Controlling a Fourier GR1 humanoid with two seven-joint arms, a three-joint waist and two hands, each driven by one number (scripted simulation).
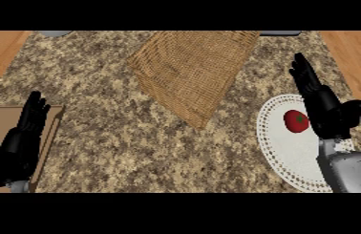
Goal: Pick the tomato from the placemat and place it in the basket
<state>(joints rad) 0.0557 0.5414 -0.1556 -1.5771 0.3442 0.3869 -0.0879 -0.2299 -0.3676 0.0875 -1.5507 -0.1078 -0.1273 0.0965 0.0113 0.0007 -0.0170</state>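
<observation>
The tomato (296, 121) sits on the placemat (282, 152) with the right hand (323, 106) just beside it, fingers straight and holding nothing, so I'd say the grasp comes next, then the carry to the basket (194, 68).

A home kitchen: a speckled granite table (127, 132) edged with wood, a woven basket (190, 70) at the far middle and a white lace placemat (282, 152) at the right
</observation>
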